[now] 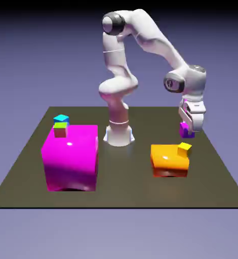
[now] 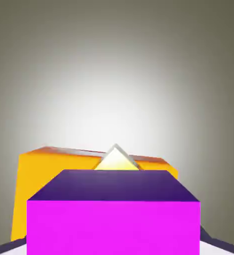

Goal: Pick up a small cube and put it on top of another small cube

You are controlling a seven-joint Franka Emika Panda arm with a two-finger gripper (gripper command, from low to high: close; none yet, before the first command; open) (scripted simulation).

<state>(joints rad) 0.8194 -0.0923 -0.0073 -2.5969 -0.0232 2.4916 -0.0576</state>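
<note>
Two jaws clenched on small magenta cube [image 1: 186, 130] | gripper [image 1: 190, 129] holds it airborne, behind yellow cube [image 1: 184, 148], apart | yellow cube sits at orange block [image 1: 168, 160] corner edge | open table [image 1: 141, 192] around orange block | big magenta block [image 1: 71, 157] well apart

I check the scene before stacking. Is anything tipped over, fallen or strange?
Nothing stands out. The gripper holds the small magenta cube level in the air, and the yellow cube sits upright on the orange block.
</note>
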